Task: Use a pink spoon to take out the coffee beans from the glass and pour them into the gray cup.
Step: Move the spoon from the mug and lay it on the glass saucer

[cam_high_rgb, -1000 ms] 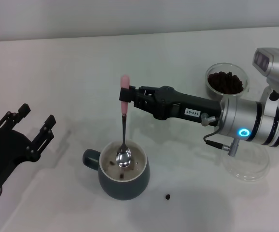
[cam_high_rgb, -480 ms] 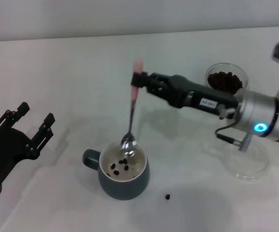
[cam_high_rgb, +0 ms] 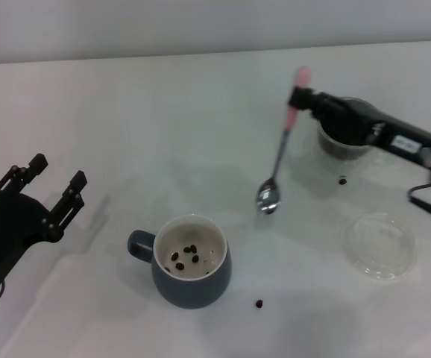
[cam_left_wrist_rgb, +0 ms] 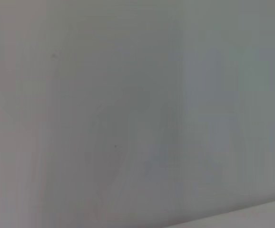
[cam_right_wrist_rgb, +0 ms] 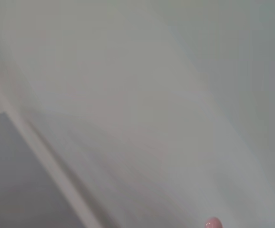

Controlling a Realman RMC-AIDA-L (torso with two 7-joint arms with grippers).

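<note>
The right gripper [cam_high_rgb: 303, 98] is clamped on the pink handle end of the spoon [cam_high_rgb: 278, 158], which hangs tilted, bowl down, over bare table [cam_high_rgb: 163, 119] between the cup [cam_high_rgb: 190, 261] and the glass [cam_high_rgb: 340, 142]. The spoon's bowl looks empty and is clear of the cup's rim, up and to the right of it. The tip of the pink handle also shows in the right wrist view [cam_right_wrist_rgb: 213, 222].

The cup stands well left of the glass, handle pointing left, with a few beans [cam_high_rgb: 186, 255] lying on its cream bottom. The glass is largely hidden behind the right arm; only part of its rim and wall shows, with dark contents dimly seen through it. One loose bean [cam_high_rgb: 342, 179] lies just below the glass, another [cam_high_rgb: 259, 303] just right of the cup's base. A clear saucer [cam_high_rgb: 380, 245] sits below the glass, apart from it.

The left gripper [cam_high_rgb: 42, 195] rests far left of the cup, fingers spread and holding nothing. Wide bare table lies between it and the cup.
</note>
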